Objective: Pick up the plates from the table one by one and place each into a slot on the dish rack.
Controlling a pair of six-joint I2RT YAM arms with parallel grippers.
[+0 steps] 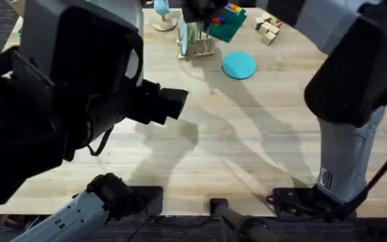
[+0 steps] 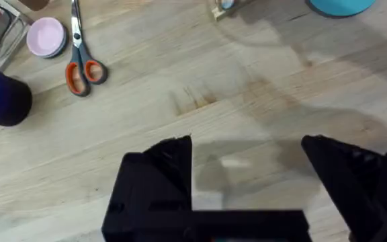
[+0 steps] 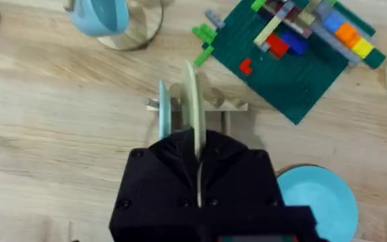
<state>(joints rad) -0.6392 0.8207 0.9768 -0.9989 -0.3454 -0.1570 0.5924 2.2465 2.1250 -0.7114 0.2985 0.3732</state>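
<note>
Right hand [image 3: 199, 178] clenched on the cream plate [image 3: 191, 101], upright over the dish rack [image 3: 224, 107]; blue plate [image 3: 318, 198] just beside. Left hand [image 2: 247, 161] released above the table [image 2: 247, 87].

Right claw [image 3: 199, 171] clamps cream plate [image 3: 191, 101] in dish rack [image 3: 228, 107].

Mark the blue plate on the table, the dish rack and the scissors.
blue plate [image 1: 238, 65]: overhead view, middle of its flat face.
dish rack [image 3: 232, 105]: right wrist view, top edge of its wooden frame.
scissors [image 2: 80, 75]: left wrist view, orange handle loops.
</note>
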